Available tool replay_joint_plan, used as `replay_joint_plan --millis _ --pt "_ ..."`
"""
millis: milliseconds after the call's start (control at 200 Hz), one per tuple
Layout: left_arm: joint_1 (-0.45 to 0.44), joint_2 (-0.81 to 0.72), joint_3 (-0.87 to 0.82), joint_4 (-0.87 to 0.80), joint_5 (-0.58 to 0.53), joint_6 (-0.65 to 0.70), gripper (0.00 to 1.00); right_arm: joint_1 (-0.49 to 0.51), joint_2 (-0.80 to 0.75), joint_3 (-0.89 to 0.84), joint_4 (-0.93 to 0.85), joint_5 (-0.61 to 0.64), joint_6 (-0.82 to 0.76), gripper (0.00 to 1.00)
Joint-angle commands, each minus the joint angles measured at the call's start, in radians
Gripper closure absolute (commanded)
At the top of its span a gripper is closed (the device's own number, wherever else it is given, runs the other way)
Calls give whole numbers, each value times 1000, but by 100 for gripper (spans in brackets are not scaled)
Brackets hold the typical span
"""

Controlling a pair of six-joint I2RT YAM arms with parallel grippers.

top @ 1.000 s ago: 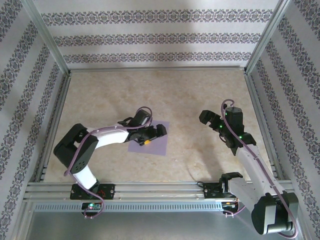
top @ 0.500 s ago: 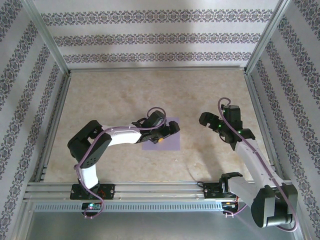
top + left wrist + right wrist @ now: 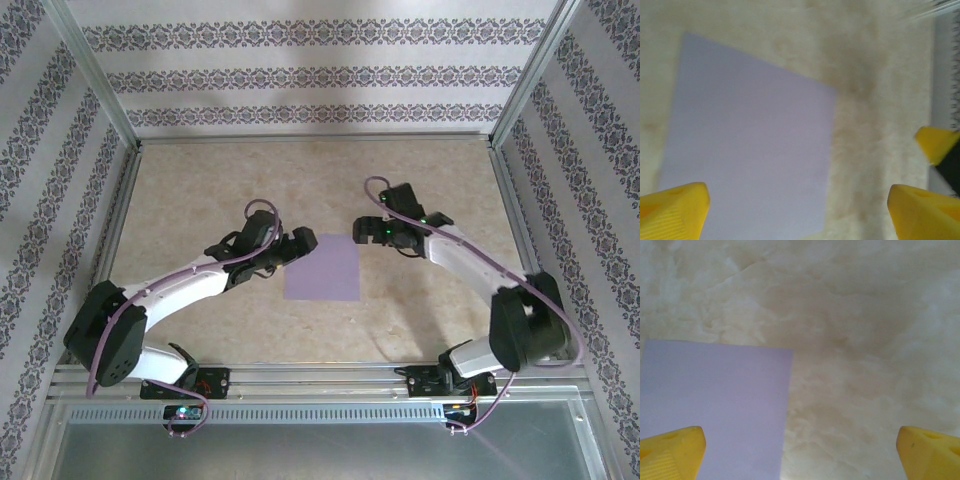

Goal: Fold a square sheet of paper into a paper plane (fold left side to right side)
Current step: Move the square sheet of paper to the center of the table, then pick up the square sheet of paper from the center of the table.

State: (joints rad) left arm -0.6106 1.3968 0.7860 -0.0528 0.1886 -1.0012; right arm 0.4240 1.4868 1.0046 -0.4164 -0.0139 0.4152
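Note:
The square sheet of paper (image 3: 322,268) lies flat and unfolded on the beige table, lavender-purple. My left gripper (image 3: 301,243) hovers at its far left corner, open, nothing between the yellow fingertips (image 3: 672,210). In the left wrist view the sheet (image 3: 750,145) spreads ahead of the left gripper (image 3: 800,215). My right gripper (image 3: 361,230) sits just off the sheet's far right corner, also open. The right wrist view has the sheet (image 3: 715,405) at lower left, with the right gripper (image 3: 800,455) straddling its edge and bare table. A yellow tip of the other gripper (image 3: 935,142) shows at the right of the left wrist view.
The marbled table (image 3: 430,330) is walled by patterned panels and an aluminium frame. A metal rail (image 3: 320,375) runs along the near edge by the arm bases. Bare table surrounds the sheet on all sides.
The left gripper slid the sheet a little to the right, then drew back off it to its far left corner. The right arm swung in leftward to the sheet's far right corner.

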Motion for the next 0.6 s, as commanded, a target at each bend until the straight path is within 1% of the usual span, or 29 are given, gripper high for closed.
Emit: replay_joint_plan --millis 0,160,290,435,595 --pt "14 18 -48 -79 96 29 14 39 112 84 -30 34 -31 2" --pt "15 93 -43 -44 179 33 26 76 246 171 -38 42 -48 2" --pt "15 159 -17 -20 229 42 33 96 314 221 -49 41 -62 2" --pt "14 200 0 -22 257 50 34 107 367 252 -56 48 -67 2" --pt "14 221 6 -56 241 49 31 117 420 277 -56 48 -71 2"
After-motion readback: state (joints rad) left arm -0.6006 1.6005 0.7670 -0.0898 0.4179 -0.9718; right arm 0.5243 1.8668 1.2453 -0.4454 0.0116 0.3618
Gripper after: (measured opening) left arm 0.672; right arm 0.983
